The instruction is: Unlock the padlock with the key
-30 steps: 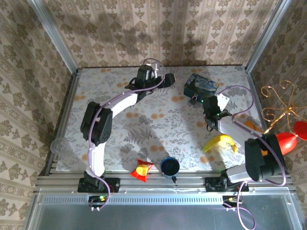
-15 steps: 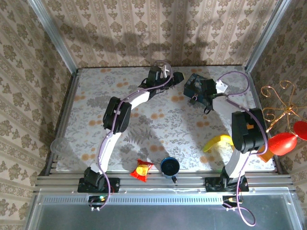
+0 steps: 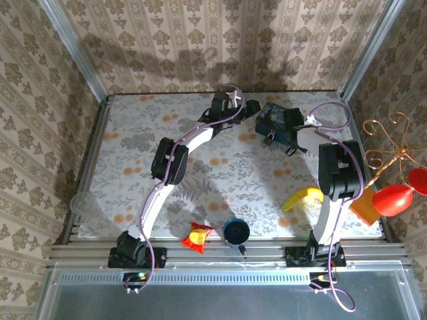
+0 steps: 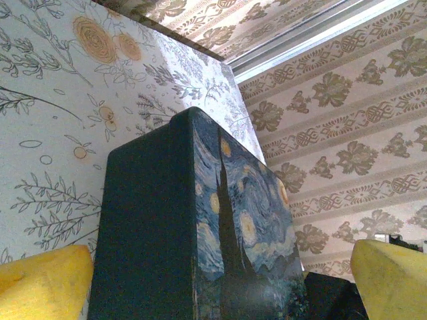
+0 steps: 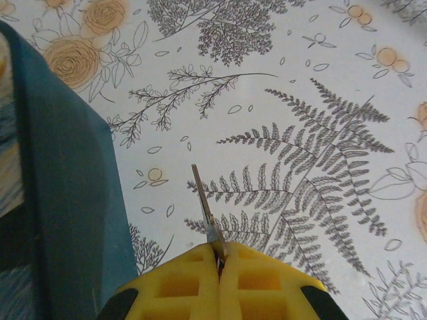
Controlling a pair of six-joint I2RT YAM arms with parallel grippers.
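Evidently little is done: the right gripper [image 5: 219,257] pinches the key [image 5: 203,200], its blade free over the table [image 5: 320,80] beside the blue tin [image 4: 200,233], while the left gripper [image 4: 217,280] stands spread just short of that tin. The padlock [image 3: 270,139] sits at the tin's lower edge, right of centre overhead; insertion and turning are left.

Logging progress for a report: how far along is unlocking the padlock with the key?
Done: the right gripper is shut on the thin silvery key, its blade over the floral table beside the blue starry-night tin box. In hand: the left gripper nears that tin, open, probably to steady it. Left: the key is not yet in the tiny dark padlock; inserting and turning remain.
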